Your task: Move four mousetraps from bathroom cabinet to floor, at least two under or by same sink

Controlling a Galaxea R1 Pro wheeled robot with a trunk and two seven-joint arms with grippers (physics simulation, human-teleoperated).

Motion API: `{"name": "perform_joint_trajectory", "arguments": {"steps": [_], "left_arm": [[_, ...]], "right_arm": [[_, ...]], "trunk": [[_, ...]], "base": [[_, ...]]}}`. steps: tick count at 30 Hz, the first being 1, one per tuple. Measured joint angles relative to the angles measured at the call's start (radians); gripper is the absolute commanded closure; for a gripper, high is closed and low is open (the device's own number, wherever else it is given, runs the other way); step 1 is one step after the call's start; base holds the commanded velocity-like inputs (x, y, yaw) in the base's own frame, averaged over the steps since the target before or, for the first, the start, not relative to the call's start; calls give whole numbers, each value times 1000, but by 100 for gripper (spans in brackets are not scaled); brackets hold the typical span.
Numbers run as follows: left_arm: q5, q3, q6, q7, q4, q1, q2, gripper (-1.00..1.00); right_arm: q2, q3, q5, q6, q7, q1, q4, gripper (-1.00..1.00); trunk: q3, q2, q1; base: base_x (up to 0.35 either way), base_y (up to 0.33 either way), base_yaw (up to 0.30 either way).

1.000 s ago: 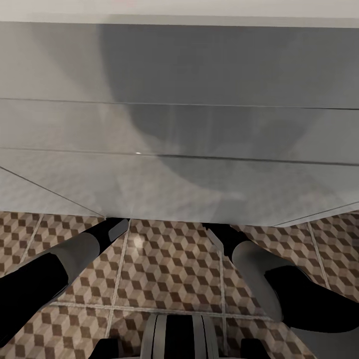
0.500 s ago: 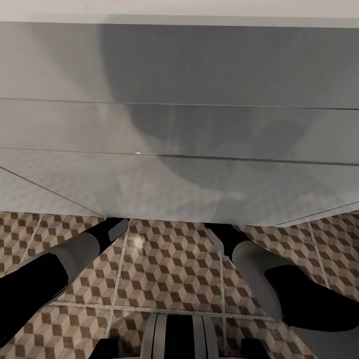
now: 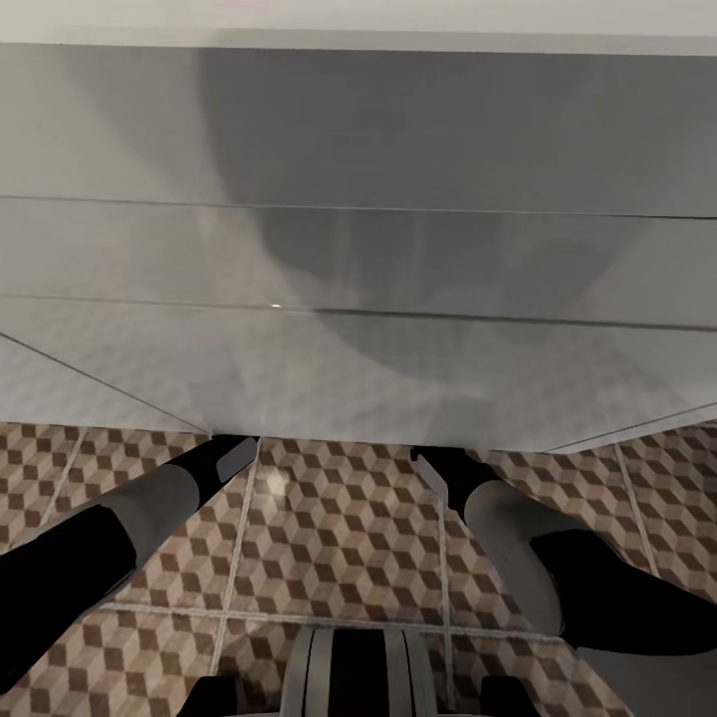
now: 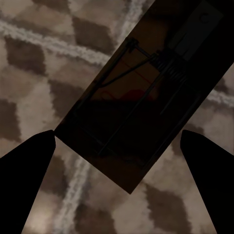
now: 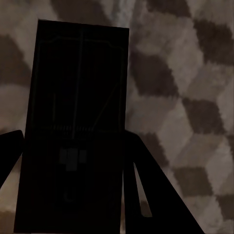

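A mousetrap (image 4: 127,100) is held askew above the cube-patterned bathroom floor (image 3: 339,543), in shadow, between the wide-apart fingers of my left gripper (image 4: 117,141), which touch it on both sides. A second mousetrap (image 5: 78,87) sits lengthwise between the fingers of my right gripper (image 5: 73,134), which is shut on its long sides just above the floor tiles (image 5: 190,97). In the head view both forearms reach forward under the white sink (image 3: 358,249), whose body hides the grippers and traps. The cabinet is out of view.
The sink's broad white body overhangs the floor close ahead and spans the whole width. My left forearm (image 3: 149,508) and right forearm (image 3: 503,523) pass beneath its front edge. The robot's base (image 3: 354,672) shows at the bottom. Bare tiles lie between the arms.
The right forearm has shifted very slightly back and down in the head view. The left arm and the camera have stayed put.
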State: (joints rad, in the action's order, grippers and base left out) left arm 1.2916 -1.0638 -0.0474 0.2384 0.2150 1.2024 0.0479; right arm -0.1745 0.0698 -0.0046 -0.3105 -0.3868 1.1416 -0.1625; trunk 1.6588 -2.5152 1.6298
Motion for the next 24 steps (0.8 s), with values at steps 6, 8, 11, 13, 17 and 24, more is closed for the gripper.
{"name": "perform_joint_trajectory", "arguments": {"steps": [6,8,11,13,17,24], "left_arm": [[0,0,0,0,0,0,0,100],[0,0,0,0,0,0,0,100],[0,0,0,0,0,0,0,100],[0,0,0,0,0,0,0,100],[0,0,0,0,0,0,0,100],[0,0,0,0,0,0,0,100]], "right_arm": [[0,-2,1,1,0,0,-1,100],[0,-2,2,4,0,-1,-1,100],[0,-3,3,5,0,-1,-2,100],[0,-3,3,5,0,-1,-2,100],[0,-3,3,5,0,-1,-2,100],[0,-3,2,8,0,-1,-2,100]], "trunk": [[0,0,0],[0,0,0],[0,0,0],[0,0,0],[0,0,0],[0,0,0]], "base": [[0,0,0],[0,0,0],[0,0,0],[0,0,0],[0,0,0],[0,0,0]]}}
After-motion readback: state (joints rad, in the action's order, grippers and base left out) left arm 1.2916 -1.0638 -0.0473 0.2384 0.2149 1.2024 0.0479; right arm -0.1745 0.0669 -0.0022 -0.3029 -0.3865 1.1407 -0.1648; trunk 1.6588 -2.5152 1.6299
